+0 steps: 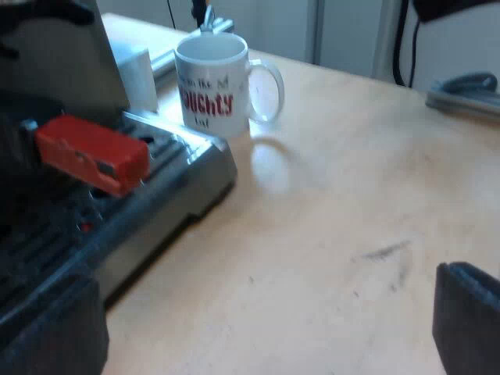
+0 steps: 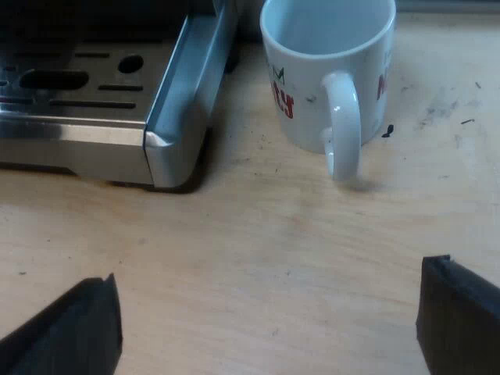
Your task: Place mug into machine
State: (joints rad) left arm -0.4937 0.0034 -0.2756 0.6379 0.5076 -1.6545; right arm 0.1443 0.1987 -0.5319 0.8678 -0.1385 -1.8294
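Mug (image 2: 328, 70) upright on table (image 2: 258, 258), just beside machine's drip tray (image 2: 78, 133), handle turned toward right gripper (image 2: 269, 328). That gripper spread wide, empty, nearer, squarely in line; left gripper (image 1: 258, 328) likewise open, empty, farther off.

mug (image 1: 212, 82), red letters "UGHTY", rest unreadable
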